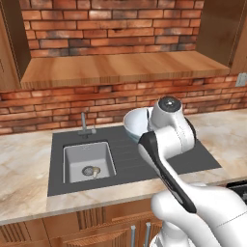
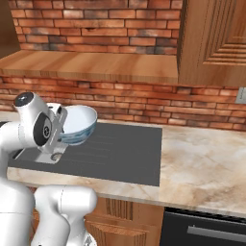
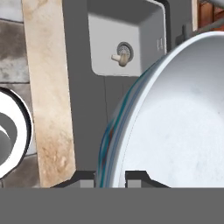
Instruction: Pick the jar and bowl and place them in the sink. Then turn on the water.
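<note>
jaws: clenched on the rim of the bowl [image 3: 175, 118], one dark fingertip either side of its wall; gripper [image 3: 114, 177] at the bottom of the hand view.
left base view: bowl [image 1: 136, 124] held off the dark surround, roughly upright, half hidden behind the arm's wrist; sink [image 1: 72, 159] lies to its left, well apart; jar [image 1: 94, 171] lies on its side by the drain; faucet [image 1: 83, 124] stands behind the basin, no stream visible.
right base view: bowl [image 2: 79, 124] hangs at the wrist, its mouth facing up, above the ribbed draining board [image 2: 125, 153], not touching it.
hand view: sink [image 3: 103, 48] is ahead of the fingertips, beyond the bowl's rim, with the jar [image 3: 119, 58] against the drain.
key relation: the basin is leftward of the held bowl; i judge the carry must cross the board toward it before release.
stage: jar looks placed, bowl in transit, water not yet on.
</note>
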Motion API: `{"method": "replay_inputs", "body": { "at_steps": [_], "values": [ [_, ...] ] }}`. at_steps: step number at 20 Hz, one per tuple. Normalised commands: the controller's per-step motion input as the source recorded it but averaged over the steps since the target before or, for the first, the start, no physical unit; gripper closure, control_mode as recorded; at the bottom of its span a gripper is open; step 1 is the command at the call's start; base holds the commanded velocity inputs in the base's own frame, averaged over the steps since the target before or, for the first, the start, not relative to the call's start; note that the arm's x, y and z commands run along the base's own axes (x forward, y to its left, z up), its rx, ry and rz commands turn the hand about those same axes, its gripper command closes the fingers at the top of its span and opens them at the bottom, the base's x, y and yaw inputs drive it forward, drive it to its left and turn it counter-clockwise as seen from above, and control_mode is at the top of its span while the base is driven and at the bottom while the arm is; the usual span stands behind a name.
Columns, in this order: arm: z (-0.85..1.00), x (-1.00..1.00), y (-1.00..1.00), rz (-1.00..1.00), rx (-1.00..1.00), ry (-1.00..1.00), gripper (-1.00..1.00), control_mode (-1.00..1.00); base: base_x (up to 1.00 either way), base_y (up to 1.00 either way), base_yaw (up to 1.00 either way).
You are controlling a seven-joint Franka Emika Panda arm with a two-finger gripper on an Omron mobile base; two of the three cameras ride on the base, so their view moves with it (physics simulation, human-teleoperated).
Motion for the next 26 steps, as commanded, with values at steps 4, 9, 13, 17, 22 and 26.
{"method": "replay_inputs", "body": {
  "at_steps": [4, 9, 13, 17, 22, 26],
  "values": [
    [-0.05, 0.00, 0.66, 0.07, 0.00, 0.00, 1.00, -1.00, 0.00, 0.00, 0.00],
    [-0.04, 0.00, 0.63, 0.05, 0.00, 0.01, 1.00, -1.00, 0.00, 0.00, 0.00],
    [-0.03, 0.01, 0.54, 0.05, 0.00, 0.00, 1.00, -1.00, 0.00, 0.00, 0.00],
    [-0.08, 0.05, 0.44, 0.06, 0.00, 0.00, 1.00, -1.00, 0.00, 0.00, 0.00],
    [-0.09, 0.04, 0.46, 0.03, 0.00, 0.01, 1.00, -1.00, 0.00, 0.00, 0.00],
    [-0.11, 0.08, 0.16, 0.06, 0.02, 0.00, 1.00, -1.00, 0.00, 0.00, 0.00]
  ]
}}
